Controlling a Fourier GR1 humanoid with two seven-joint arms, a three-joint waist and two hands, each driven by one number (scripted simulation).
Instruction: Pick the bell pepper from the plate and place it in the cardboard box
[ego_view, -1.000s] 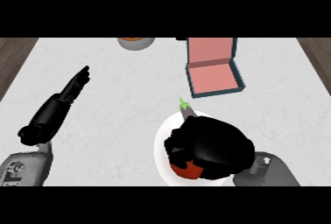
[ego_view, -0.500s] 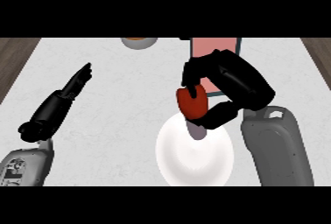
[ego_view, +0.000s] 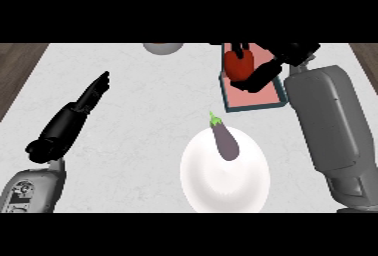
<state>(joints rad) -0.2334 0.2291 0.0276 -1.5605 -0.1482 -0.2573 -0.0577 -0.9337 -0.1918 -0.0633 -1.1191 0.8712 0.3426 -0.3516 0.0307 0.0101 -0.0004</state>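
While the right robot hand (ego_view: 267, 65) curls round the red bell pepper (ego_view: 238, 64) above the open cardboard box (ego_view: 255, 95) near the table's (ego_view: 133, 125) far edge, the left robot hand (ego_view: 77, 112) rests flat-fingered toward the left edge. An eggplant (ego_view: 225, 140) lies on the white plate (ego_view: 225, 175) by the near edge. No writing shows.

Tabletop (ego_view: 133, 125): pale marble look, faint grey veining, smooth; dark wood grain strips at both side edges. Plate (ego_view: 203, 185): white, glossy, ceramic-like. Eggplant (ego_view: 226, 142): purple skin, soft sheen. Bell pepper (ego_view: 238, 64): red, smooth. Cardboard box (ego_view: 251, 102): matt, pinkish inside. Right forearm (ego_view: 328, 125): grey, smooth plastic look. Left hand (ego_view: 74, 117): matt black.
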